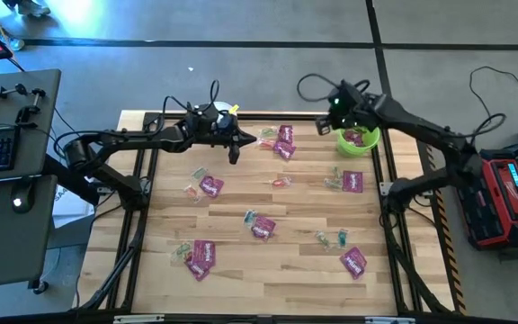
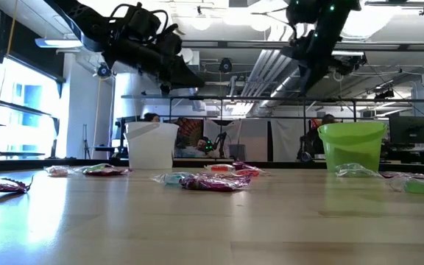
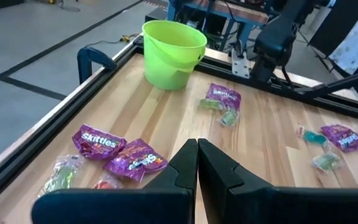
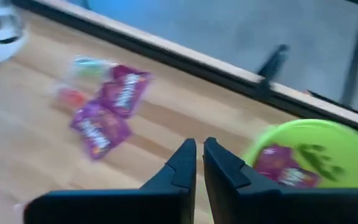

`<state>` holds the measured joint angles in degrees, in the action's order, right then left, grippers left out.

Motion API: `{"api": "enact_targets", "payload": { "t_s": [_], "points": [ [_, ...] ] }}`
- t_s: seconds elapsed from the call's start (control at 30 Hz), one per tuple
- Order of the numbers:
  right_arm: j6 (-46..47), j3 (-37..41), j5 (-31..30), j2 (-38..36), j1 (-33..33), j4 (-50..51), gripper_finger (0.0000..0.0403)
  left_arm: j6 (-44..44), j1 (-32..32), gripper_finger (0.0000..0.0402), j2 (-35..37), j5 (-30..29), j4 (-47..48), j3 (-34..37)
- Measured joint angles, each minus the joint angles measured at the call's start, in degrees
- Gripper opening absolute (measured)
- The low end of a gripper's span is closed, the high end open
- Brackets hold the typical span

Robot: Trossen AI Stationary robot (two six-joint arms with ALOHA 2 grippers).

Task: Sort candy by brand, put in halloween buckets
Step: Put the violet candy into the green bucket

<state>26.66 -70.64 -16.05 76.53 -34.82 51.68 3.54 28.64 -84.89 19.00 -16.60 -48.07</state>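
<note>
Two Skittles packets (image 4: 283, 167) already lie in the lime green bucket (image 4: 328, 140) just beside the right gripper (image 4: 199, 163), whose jaws seem nearly shut and empty, while the left gripper (image 3: 197, 163), shut on nothing, hangs above two Skittles packets (image 3: 118, 152), probably to pick next.

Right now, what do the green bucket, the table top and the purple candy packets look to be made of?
Green bucket: likely moulded plastic, smooth with a slight sheen, uniform lime colour and a thin rolled rim.
Table top: wood, apparently jointed pale planks with visible grain and a satin finish.
Purple candy packets: thin glossy printed film, probably plastic, crinkled and catching highlights.
</note>
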Motion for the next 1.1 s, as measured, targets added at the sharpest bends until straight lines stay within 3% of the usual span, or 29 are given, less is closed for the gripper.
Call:
{"api": "enact_targets", "payload": {
  "t_s": [0.3, 0.53, 0.63, 0.73, 1.1],
  "points": [
    [4.0, 14.6, -1.1, -6.1, 10.9, -17.8, 0.0002, -2.3, 0.0, 0.0003, 4.1, 0.0, 4.1, 0.0],
    [8.0, 24.6, 3.3, -5.9, 14.0, -29.9, 0.0009, -2.3, 0.0, 0.0003, 7.2, -0.1, 8.2, 0.0],
    [8.0, 27.2, 7.9, -5.9, 14.0, -34.3, 0.0006, -2.3, 0.0, 0.0003, 8.8, -0.1, 11.2, 0.0],
    [7.8, 28.4, 10.3, -5.9, 14.9, -38.2, 0.0001, -2.3, -0.3, 0.0003, 10.6, -0.1, 15.4, 0.0],
    [1.6, 28.4, 7.3, -5.9, 18.5, -41.8, 0.0005, -3.8, -6.3, 0.0003, 17.6, -0.8, 36.0, 0.0]
  ]
}}
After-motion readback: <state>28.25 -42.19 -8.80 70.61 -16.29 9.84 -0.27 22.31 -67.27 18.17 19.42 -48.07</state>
